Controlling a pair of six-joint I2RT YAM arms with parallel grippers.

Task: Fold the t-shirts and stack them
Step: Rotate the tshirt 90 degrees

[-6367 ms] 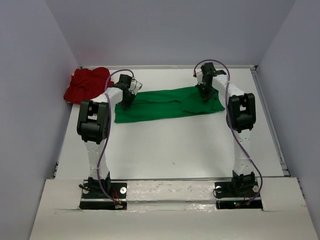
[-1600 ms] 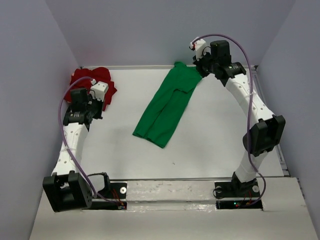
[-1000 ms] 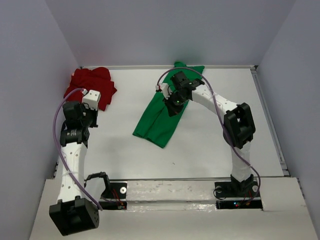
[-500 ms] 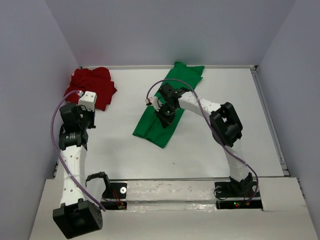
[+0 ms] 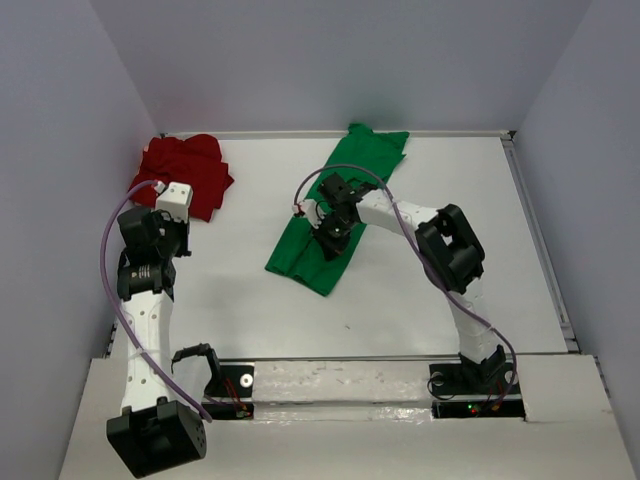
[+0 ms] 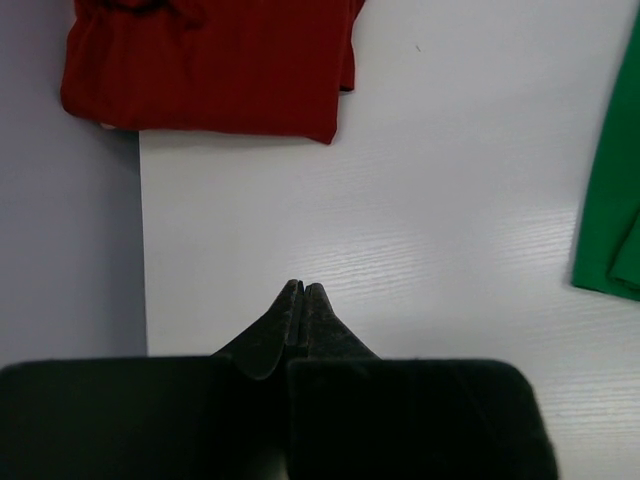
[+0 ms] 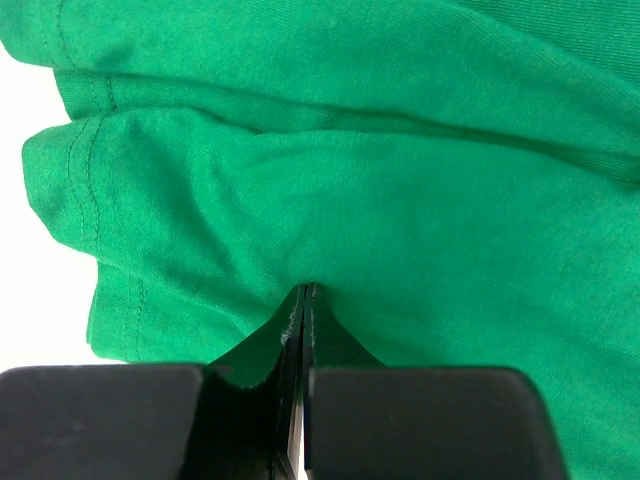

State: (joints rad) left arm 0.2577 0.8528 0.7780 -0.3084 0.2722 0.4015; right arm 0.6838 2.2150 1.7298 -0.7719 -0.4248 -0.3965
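Note:
The green t-shirt point(image 5: 301, 256) lies as a long folded strip, slanting from the table's far edge toward the near left. My right gripper point(image 5: 327, 242) is shut, its tips pressed down on the strip's lower half; in the right wrist view the tips point(image 7: 304, 290) rest on green cloth point(image 7: 350, 180) with nothing between the jaws. The red t-shirt point(image 5: 185, 170) lies crumpled in the far left corner. My left gripper point(image 5: 168, 232) is shut and empty over bare table, just short of the red t-shirt point(image 6: 210, 70); its tips point(image 6: 302, 290) point at it.
The left wall point(image 6: 70, 250) runs close beside my left gripper. The green t-shirt's edge point(image 6: 610, 220) shows at the right of the left wrist view. White table point(image 5: 420, 290) surrounds the shirts, with walls on three sides.
The right gripper let go of the green shirt's far end and slid, shut, down along the strip toward its near end. The left arm rose and swung over toward the red shirt.

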